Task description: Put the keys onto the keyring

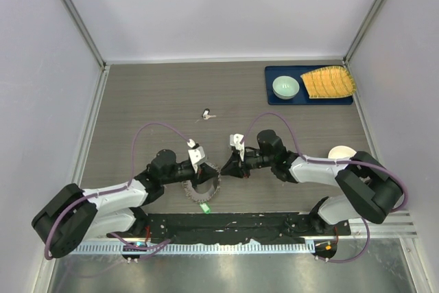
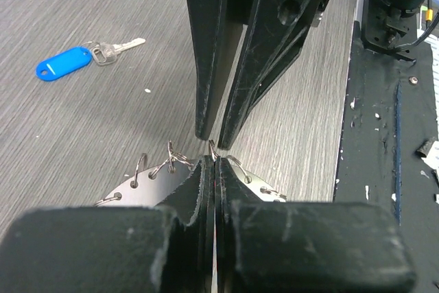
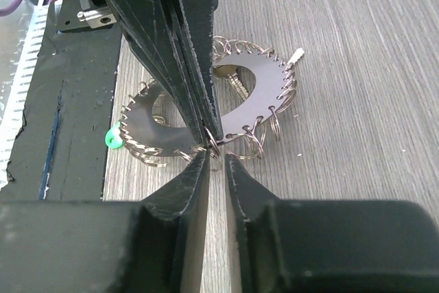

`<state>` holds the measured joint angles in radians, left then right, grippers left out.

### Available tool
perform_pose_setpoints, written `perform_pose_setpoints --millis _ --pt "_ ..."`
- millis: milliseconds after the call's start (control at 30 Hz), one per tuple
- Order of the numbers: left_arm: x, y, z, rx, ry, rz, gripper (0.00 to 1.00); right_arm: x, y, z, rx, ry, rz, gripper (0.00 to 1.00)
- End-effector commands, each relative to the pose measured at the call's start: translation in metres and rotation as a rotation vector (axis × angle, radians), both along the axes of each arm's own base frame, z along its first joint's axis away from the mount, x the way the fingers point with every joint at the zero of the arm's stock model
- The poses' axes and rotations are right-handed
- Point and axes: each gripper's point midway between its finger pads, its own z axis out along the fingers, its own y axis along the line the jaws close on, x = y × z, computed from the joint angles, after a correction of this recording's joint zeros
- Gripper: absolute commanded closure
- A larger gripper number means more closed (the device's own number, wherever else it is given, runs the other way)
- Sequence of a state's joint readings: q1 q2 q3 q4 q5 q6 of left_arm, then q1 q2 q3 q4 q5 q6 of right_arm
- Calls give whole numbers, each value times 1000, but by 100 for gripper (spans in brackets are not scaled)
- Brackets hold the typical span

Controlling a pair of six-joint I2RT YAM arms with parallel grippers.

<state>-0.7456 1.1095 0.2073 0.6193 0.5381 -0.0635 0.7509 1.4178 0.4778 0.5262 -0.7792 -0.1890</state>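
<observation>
The keyring (image 3: 257,90) is a flat grey ring plate held up near the table's front edge, its rim strung with small wire loops. In the top view the keyring (image 1: 204,189) sits between both arms. My left gripper (image 2: 211,162) is shut on the keyring's (image 2: 147,186) rim. In the right wrist view the left gripper (image 3: 210,131) comes down from above. My right gripper (image 3: 218,157) faces it tip to tip, slightly open, with a small loop at its tips. The green key (image 3: 113,137) lies at the ring's near side. The blue key (image 2: 63,63) lies apart on the table.
At the back right a blue tray (image 1: 274,73) holds a green bowl (image 1: 286,87) and a yellow ridged item (image 1: 329,81). A white cup (image 1: 341,152) stands by the right arm. A black mat (image 1: 226,224) runs along the near edge. Walls close in both sides.
</observation>
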Motion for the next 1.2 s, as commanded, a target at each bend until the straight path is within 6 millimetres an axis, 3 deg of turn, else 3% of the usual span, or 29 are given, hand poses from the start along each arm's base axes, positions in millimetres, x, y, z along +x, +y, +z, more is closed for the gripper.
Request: perform_pose_setpoints --millis 0,133,233,367,500,633,1167 --pt "10 6 13 -55 -79 72 100 16 6 38 66 -42 -85 74" --pt "16 13 17 -72 -105 128 100 59 -12 44 -14 -25 -353 63" --pt "21 15 18 -71 -119 161 100 84 -30 46 -60 3 -541 63" --pt "24 16 20 -81 -118 176 100 126 -70 36 -178 1 -873 64" --pt "22 16 22 -89 -117 174 100 136 -80 15 -244 18 -957 64" --pt "21 17 25 -98 -121 175 100 143 -84 -7 -270 42 -991 72" --pt "21 15 22 -86 -110 167 100 143 -70 -35 -279 43 -896 76"
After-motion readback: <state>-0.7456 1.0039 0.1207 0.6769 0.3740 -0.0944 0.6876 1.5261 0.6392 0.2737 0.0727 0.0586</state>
